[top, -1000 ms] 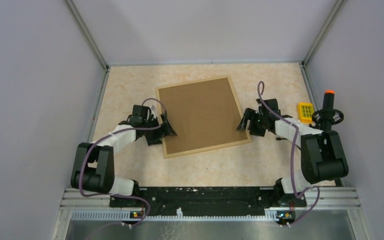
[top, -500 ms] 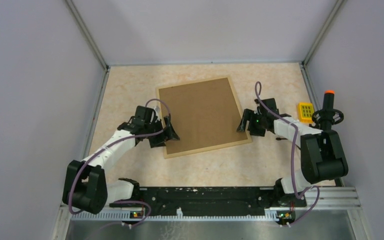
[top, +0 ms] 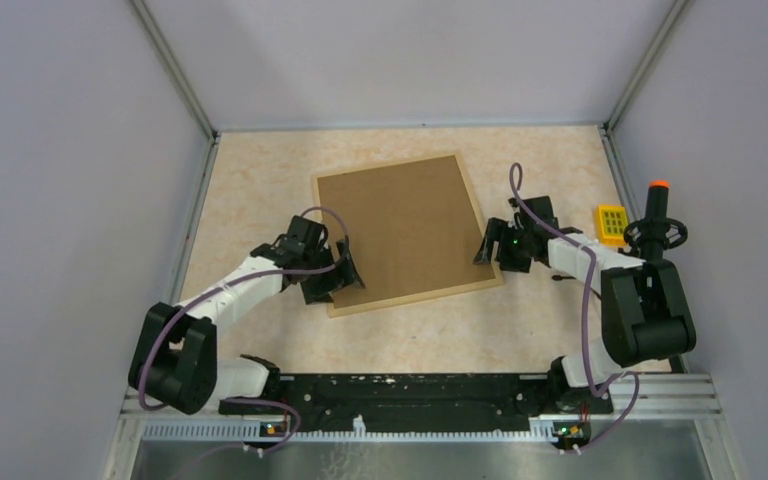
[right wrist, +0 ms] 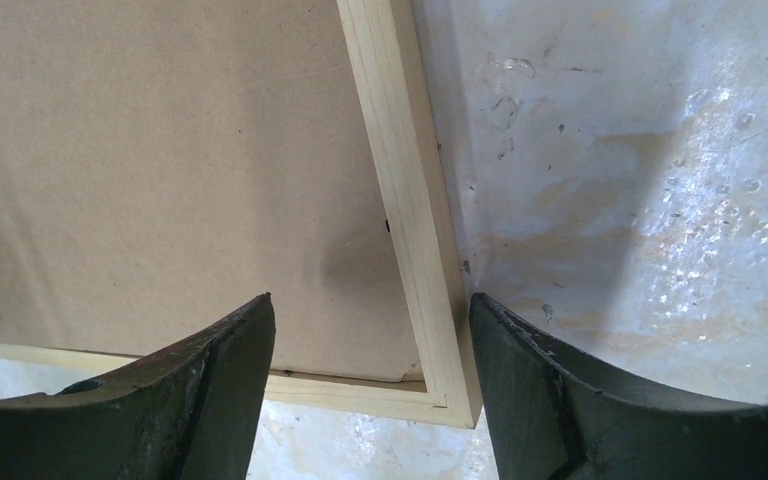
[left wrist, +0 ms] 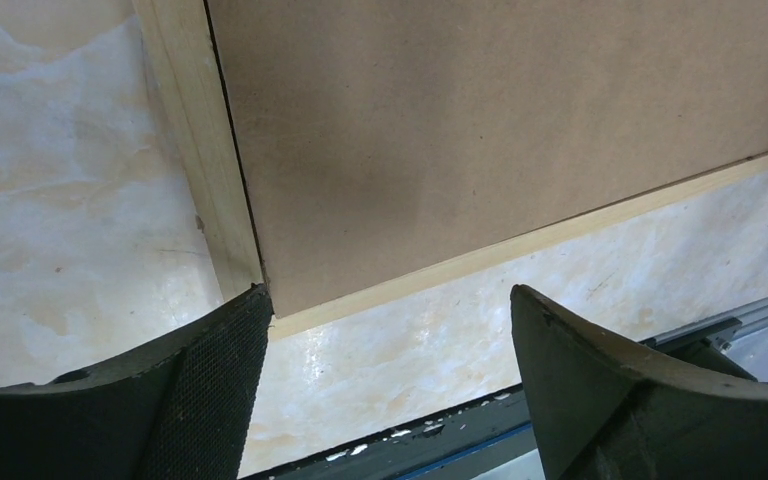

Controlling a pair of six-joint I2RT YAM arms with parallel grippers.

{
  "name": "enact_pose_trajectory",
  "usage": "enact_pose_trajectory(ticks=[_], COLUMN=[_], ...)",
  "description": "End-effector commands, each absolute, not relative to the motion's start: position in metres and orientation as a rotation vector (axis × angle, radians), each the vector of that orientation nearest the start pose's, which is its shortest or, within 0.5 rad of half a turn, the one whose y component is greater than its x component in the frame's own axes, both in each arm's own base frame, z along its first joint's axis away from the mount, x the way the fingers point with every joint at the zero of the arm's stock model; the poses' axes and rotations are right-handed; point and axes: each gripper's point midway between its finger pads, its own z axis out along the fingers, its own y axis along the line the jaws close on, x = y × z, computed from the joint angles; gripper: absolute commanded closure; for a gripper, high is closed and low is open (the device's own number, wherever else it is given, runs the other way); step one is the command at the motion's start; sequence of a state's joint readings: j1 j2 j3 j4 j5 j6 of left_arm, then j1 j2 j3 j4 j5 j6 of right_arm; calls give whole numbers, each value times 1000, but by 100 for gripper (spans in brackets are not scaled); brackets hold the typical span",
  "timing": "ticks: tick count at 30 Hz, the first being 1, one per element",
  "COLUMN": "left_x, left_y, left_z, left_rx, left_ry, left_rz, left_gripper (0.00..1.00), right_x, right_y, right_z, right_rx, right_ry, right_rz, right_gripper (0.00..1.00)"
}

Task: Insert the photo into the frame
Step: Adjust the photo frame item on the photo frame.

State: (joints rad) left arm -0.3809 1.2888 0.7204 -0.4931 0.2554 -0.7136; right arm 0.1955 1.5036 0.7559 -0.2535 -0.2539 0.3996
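Observation:
The frame (top: pixel 415 297) lies flat in the middle of the table, its light wood moulding around a plain brown backing board (top: pixel 405 228). The photo is hidden. My left gripper (top: pixel 340 272) is open at the frame's near left corner; in the left wrist view the gripper (left wrist: pixel 388 295) has one fingertip by the moulding (left wrist: pixel 200 150) and bare table between its fingers. My right gripper (top: pixel 488 250) is open over the near right corner. In the right wrist view this gripper (right wrist: pixel 370 300) has its fingers either side of the right moulding (right wrist: pixel 400 170).
A small yellow keypad-like block (top: pixel 612 222) and a black stand with an orange tip (top: pixel 657 215) are at the right edge. Grey walls close in the table on three sides. A metal rail (top: pixel 410 390) runs along the near edge.
My left gripper has slid right and nearer, along the frame's left side to its near left corner. The right arm and the frame have not moved.

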Motion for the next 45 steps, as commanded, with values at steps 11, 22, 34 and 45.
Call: enact_pose_trajectory(ticks=[11,22,34,45], left_x=[227,256,259,262], left_y=[-190,-244,-245,-245], left_z=[55,177,211,220], left_rx=[-393,-75,-49,-54], left_ry=[2753,2185,2101,2083], left_rz=[-796,-1350,-1374,-1374], left_gripper=[7,16,19,18], right_x=[284,280,285,305], right_y=[116,121,119,101], right_z=[11,11,17,46], right_rx=[160,155,157,55], right_ry=[2718,2721,2699,2634], right_rz=[504,547,528,168], right_gripper=[29,31,31,23])
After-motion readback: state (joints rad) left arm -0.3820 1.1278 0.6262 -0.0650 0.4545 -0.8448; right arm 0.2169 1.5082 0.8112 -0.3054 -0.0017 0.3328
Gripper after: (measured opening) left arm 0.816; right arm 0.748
